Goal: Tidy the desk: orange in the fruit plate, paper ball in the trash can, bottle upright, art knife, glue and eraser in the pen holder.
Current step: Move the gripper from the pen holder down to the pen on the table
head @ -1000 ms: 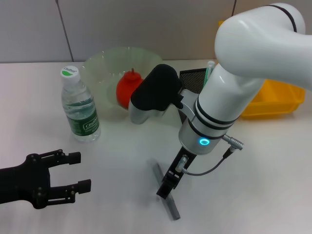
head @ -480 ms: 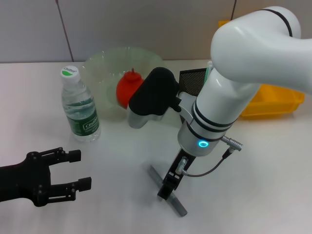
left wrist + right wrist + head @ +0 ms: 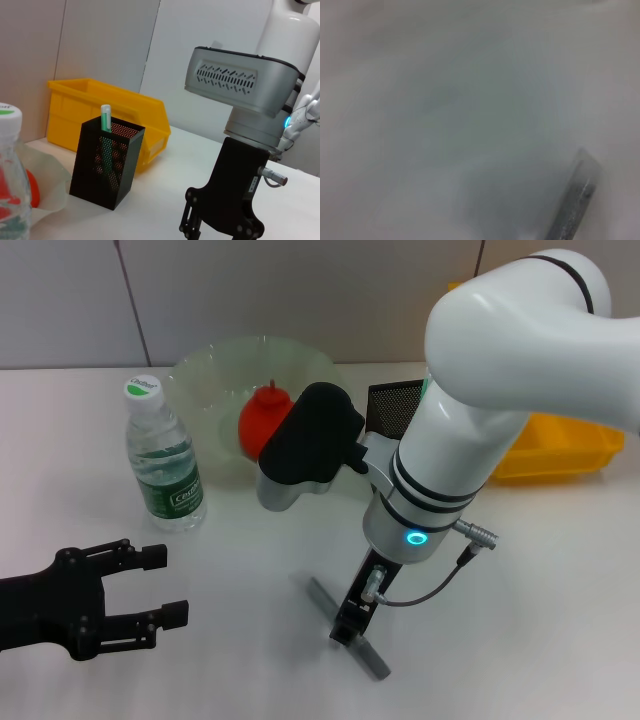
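Note:
The grey art knife lies flat on the white desk; it also shows in the right wrist view. My right gripper points straight down and touches the knife's middle; it shows in the left wrist view too. My left gripper is open and empty at the front left. The bottle stands upright. The orange lies in the fruit plate. The pen holder holds a green-capped glue stick. The paper ball and eraser are out of view.
The yellow trash can stands at the back right, behind the pen holder, which my right arm partly hides. A grey wall runs behind the desk. Bare desk lies between my left gripper and the knife.
The knife has swung on the desk under my right gripper, its near end moving to the right. The right arm has shifted slightly left. The left gripper has stayed put.

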Robot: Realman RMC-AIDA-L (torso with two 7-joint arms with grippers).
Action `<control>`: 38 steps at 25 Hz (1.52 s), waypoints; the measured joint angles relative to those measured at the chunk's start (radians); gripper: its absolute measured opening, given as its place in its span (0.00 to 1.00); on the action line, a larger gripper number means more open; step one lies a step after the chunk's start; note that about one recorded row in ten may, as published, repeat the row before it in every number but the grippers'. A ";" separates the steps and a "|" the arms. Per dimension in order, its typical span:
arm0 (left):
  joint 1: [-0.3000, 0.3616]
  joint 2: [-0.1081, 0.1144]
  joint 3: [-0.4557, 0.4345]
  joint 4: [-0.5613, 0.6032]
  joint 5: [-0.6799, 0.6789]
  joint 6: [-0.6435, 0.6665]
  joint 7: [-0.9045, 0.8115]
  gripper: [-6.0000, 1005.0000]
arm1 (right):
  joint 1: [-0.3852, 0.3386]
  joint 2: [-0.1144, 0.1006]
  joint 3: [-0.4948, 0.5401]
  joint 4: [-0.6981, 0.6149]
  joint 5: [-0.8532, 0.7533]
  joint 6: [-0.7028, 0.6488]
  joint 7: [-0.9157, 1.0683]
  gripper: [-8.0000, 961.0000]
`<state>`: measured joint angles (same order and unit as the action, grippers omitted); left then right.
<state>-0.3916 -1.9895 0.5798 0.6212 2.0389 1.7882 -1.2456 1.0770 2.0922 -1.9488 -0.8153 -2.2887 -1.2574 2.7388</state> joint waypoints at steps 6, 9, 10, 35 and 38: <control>-0.001 0.000 0.000 0.000 0.000 -0.002 0.000 0.81 | 0.002 0.000 -0.007 0.004 -0.002 -0.005 0.000 0.57; -0.001 0.000 0.000 0.000 0.001 -0.004 0.000 0.81 | 0.003 0.000 -0.010 0.005 -0.004 -0.005 0.002 0.47; -0.001 0.000 0.000 0.000 0.002 -0.005 0.000 0.81 | 0.004 0.000 -0.010 0.006 -0.005 -0.005 0.002 0.43; -0.010 0.000 0.000 0.000 0.000 -0.007 -0.011 0.81 | 0.023 0.000 -0.013 0.037 -0.026 -0.028 0.004 0.32; -0.011 0.000 0.000 0.000 -0.001 -0.007 -0.011 0.81 | 0.025 0.000 -0.013 0.040 -0.026 -0.028 0.002 0.32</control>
<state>-0.4022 -1.9895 0.5798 0.6212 2.0379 1.7812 -1.2565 1.1020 2.0922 -1.9620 -0.7750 -2.3148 -1.2853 2.7412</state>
